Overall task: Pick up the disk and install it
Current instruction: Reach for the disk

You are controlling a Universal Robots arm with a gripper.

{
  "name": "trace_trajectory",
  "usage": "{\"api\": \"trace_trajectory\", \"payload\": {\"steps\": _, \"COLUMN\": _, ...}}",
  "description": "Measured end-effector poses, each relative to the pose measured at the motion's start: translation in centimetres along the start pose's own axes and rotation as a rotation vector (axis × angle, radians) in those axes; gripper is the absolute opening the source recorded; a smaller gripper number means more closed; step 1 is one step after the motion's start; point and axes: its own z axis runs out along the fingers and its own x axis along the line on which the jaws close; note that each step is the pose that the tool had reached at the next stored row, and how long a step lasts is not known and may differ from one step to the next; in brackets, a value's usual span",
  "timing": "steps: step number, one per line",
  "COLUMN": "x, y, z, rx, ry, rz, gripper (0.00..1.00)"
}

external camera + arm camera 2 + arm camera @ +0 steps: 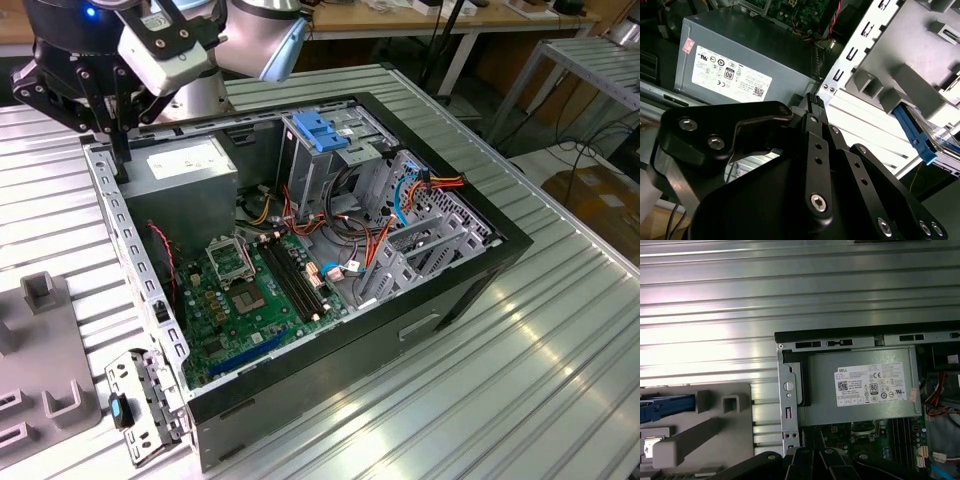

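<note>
- The black robot claw (120,152) hangs at a corner of the open black-and-grey metal computer case (300,370), which lies on a ribbed aluminium table (480,400).
- The claw is fully shut; nothing shows in its hold.
- Just inside that corner of the case sits a large grey metal box with a white sticker (190,170).
- The disk (667,407), seen by its blue plastic side rail, lies outside the case on a grey moulded fixture (715,425) beside the case wall nearest the claw.
- Deeper in the case lie a green circuit board (240,300), a grey metal cage with a blue plastic top (320,135), and red, orange and blue cables (400,200).
- A small perforated metal bracket (140,410) lies just outside the case's near corner.
</note>
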Motion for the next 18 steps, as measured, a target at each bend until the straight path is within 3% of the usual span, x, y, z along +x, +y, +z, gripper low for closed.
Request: {"api": "trace_trajectory", "payload": {"steps": 18, "x": 0.87, "y": -0.07, "z": 0.0, "rx": 0.0, "ry": 0.0007, "rz": 0.0, "gripper": 0.11}}
